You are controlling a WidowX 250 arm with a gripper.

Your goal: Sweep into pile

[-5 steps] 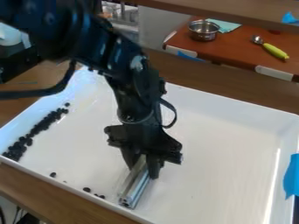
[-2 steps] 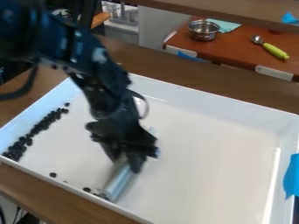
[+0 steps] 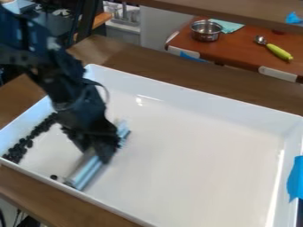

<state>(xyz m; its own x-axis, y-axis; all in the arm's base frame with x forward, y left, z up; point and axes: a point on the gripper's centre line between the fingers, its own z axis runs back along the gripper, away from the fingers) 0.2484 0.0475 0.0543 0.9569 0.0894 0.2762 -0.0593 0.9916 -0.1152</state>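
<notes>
Dark bits (image 3: 21,148) sit in a thick band along the tray's short wall at view left – that wall probably works as a backstop, so bits bunch up instead of scattering. One loose bit (image 3: 54,177) is apart from the band, near the front rim, just beside the low end of the metal bar (image 3: 87,173). Gripper (image 3: 96,154) is closed on the bar, fingers only about a bar's thickness apart, gripping partway along so both ends stick out as a wide sweeping edge. Bar is held low and slantwise across the white tray (image 3: 195,155), long side facing the band, likely to push strays that way. Sweep looks nearly done – next move calls for staying low toward the band; too high and the loose bit could slip under.
</notes>
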